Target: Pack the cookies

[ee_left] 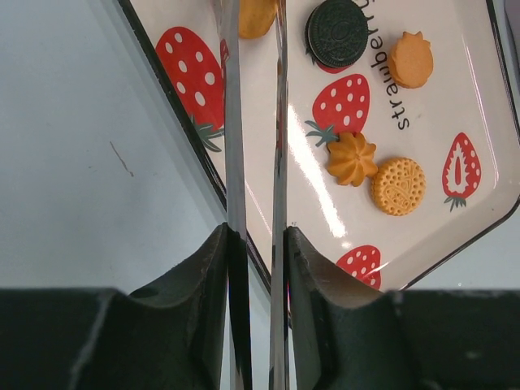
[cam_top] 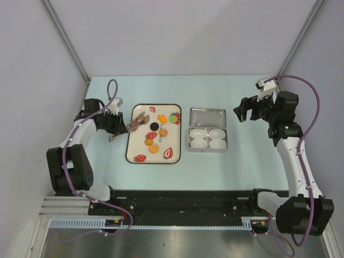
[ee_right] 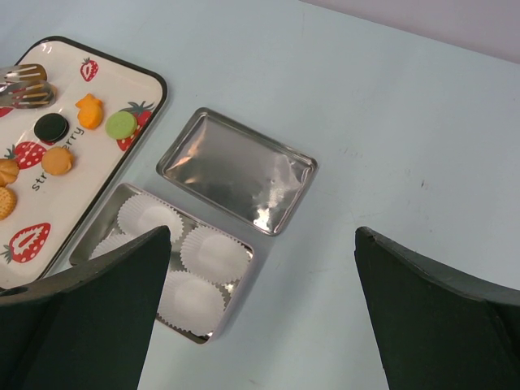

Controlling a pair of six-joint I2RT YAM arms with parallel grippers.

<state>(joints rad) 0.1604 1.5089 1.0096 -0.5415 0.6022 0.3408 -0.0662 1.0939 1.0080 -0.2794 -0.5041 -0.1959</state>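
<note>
Several cookies lie on the strawberry-print tray (cam_top: 130, 146): a black cookie (cam_top: 154, 126) (ee_left: 336, 31) (ee_right: 50, 127), orange cookies (cam_top: 154, 149) (ee_left: 398, 186) (ee_right: 57, 160) and a green one (ee_right: 121, 123). At the tray's left edge my left gripper (cam_top: 119, 124) (ee_left: 256, 236) is shut on metal tongs (cam_top: 138, 120) (ee_left: 231, 122) (ee_right: 24, 85), which reach over the tray's far left corner. An orange cookie (ee_left: 256, 15) shows between the two blades at the top of the left wrist view; contact cannot be told. Off to the far right, my right gripper (cam_top: 244, 114) (ee_right: 262, 236) hangs open and empty above the table.
A metal tin (cam_top: 189, 145) (ee_right: 242, 272) holding several white paper cups (cam_top: 216, 143) (ee_right: 213, 253) sits right of the tray. Its lid (cam_top: 208, 117) (ee_right: 236, 171) lies flat just behind it. Grey walls enclose the pale blue table at the back and sides.
</note>
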